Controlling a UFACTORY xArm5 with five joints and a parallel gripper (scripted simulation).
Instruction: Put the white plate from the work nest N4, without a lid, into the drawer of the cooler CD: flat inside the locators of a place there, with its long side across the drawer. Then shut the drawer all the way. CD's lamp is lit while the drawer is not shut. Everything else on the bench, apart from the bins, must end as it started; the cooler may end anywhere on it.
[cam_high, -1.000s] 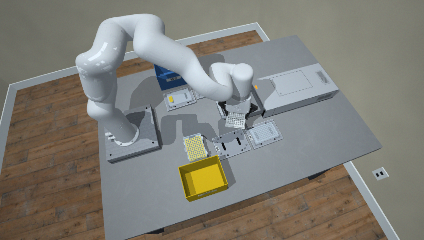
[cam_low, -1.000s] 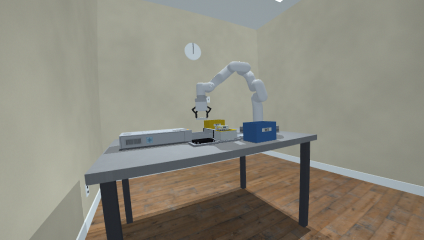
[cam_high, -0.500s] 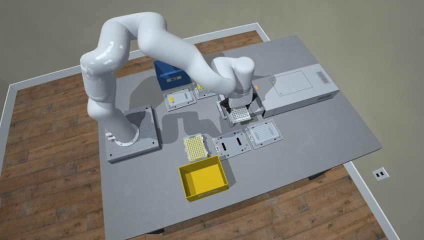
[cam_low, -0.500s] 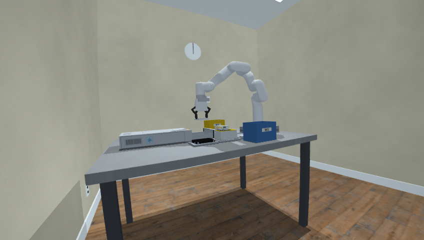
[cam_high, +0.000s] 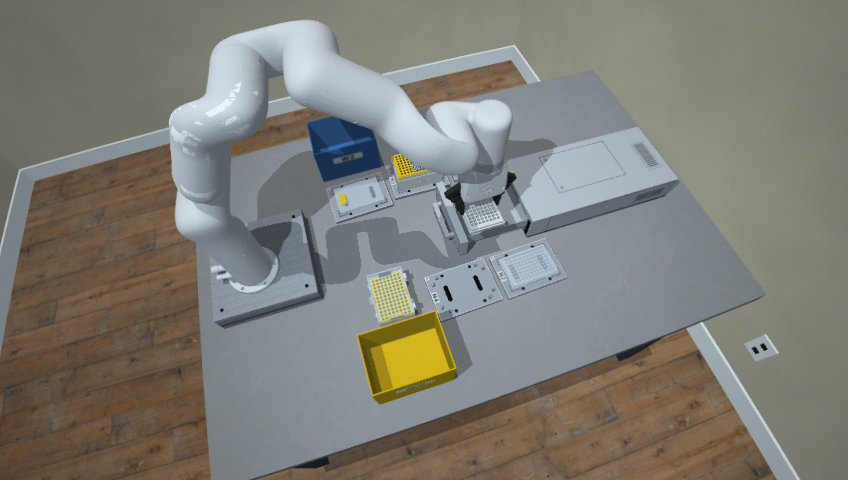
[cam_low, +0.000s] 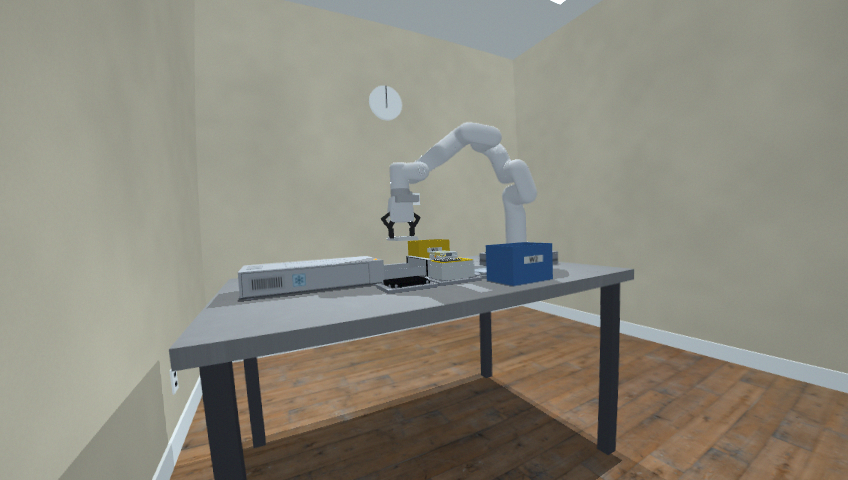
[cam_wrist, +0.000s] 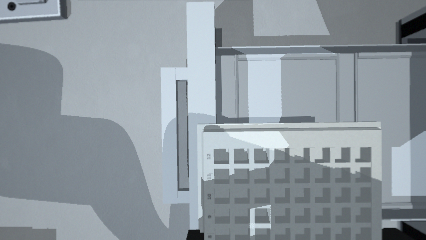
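My gripper (cam_high: 483, 205) is shut on the white well plate (cam_high: 483, 217), which has no lid. It holds the plate level, well above the open drawer (cam_high: 478, 233) of the grey cooler (cam_high: 595, 178). In the side view the gripper (cam_low: 399, 228) and plate (cam_low: 401, 238) hang clear above the drawer (cam_low: 404, 282). In the wrist view the plate (cam_wrist: 292, 182) fills the lower right. The drawer's grey floor with dividers (cam_wrist: 320, 85) lies beyond it, and the drawer's front handle (cam_wrist: 182, 135) is at the left. The fingertips are hidden.
An empty nest (cam_high: 462, 288) and a nest with a clear lidded plate (cam_high: 526, 267) lie in front of the drawer. A yellow tip rack (cam_high: 390, 294) and a yellow bin (cam_high: 405, 355) are nearer. A blue bin (cam_high: 343, 148), a nest with a yellow piece (cam_high: 360, 199) and another rack (cam_high: 410, 169) stand behind.
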